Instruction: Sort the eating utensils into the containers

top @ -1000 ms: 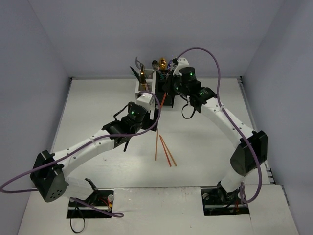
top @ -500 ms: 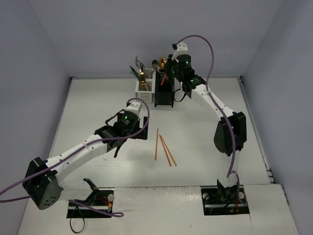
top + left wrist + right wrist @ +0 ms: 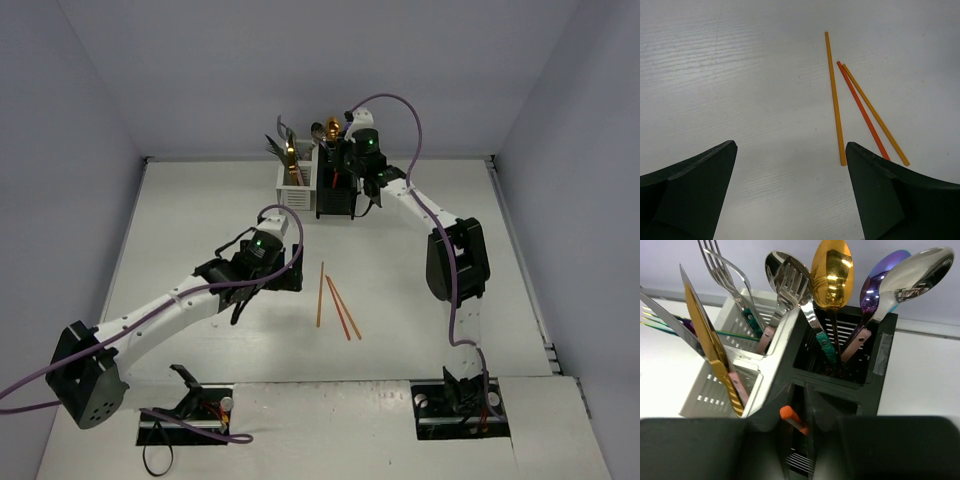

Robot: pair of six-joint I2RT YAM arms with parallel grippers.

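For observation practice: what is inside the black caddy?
In the black caddy stand a gold spoon, a purple spoon and a silver spoon. Its walls hide the handle ends. The right fingers, closed on an orange chopstick, cover its front part.

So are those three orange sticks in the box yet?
Out: the three chopsticks lie flat on the table, well away from the caddies.

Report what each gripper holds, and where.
Left gripper: nothing. Right gripper pinches a thin orange-red chopstick near its top end, over the black slotted caddy.
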